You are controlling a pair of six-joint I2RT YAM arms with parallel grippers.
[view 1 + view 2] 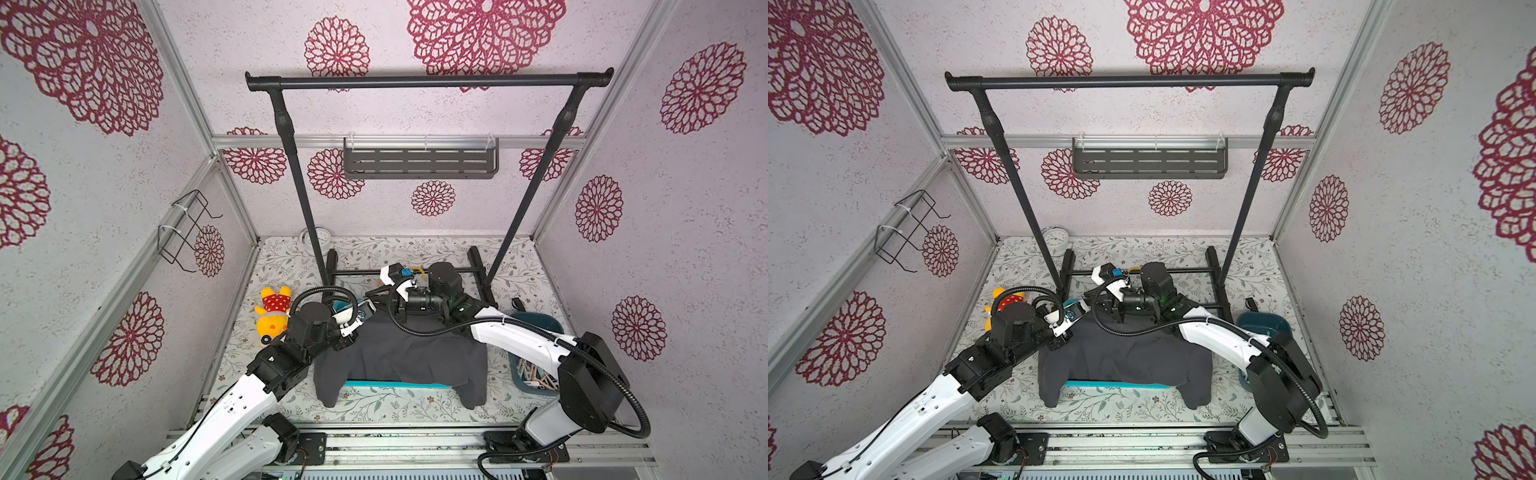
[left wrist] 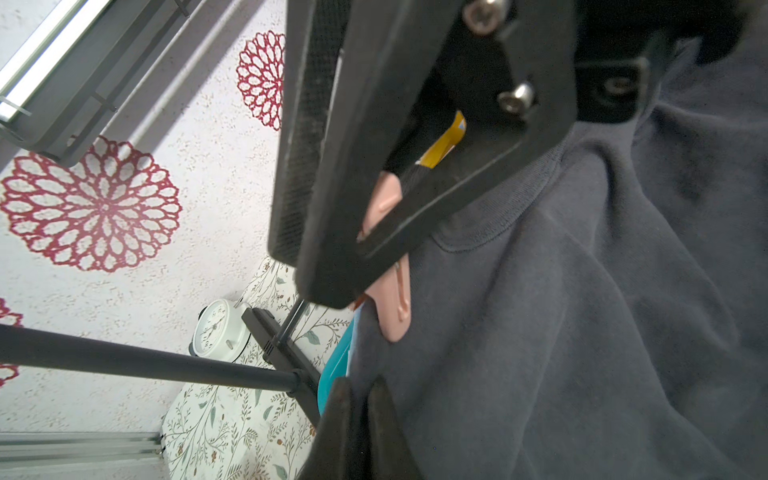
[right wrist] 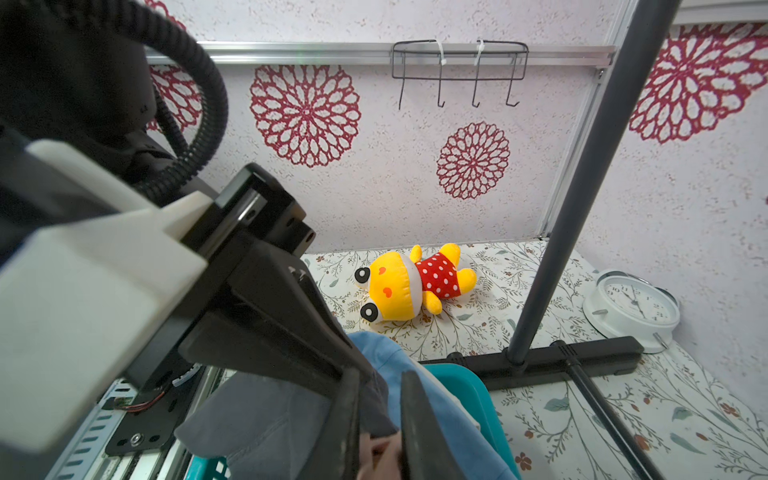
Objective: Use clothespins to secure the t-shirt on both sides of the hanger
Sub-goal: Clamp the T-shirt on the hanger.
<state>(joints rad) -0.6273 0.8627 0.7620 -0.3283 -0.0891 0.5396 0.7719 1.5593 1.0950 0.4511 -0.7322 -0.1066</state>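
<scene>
Pink clothespin (image 2: pixel 395 309) is held clamped in right gripper (image 3: pixel 382 399), long axis aimed at far-left edge of shirt (image 2: pixel 582 311) draped mid tabletop (image 1: pixel 374 407), where fabric is pinched shut by left gripper (image 2: pixel 362 388) just beside; right arm is judged nearer for pinning.

The only marks that can be read are on the white round alarm clock (image 3: pixel 631 307), which stands on the floral-patterned counter (image 3: pixel 540 415) near the wall. Black hour numerals ring its white dial. In the right wrist view the 10 and 11 can be made out, while the other numerals are too small to read with certainty. In the left wrist view and in a top view (image 1: pixel 1056 240) the dial shows only tiny dark marks. A yellow tag (image 2: pixel 442 141) is too blurred to read.
</scene>
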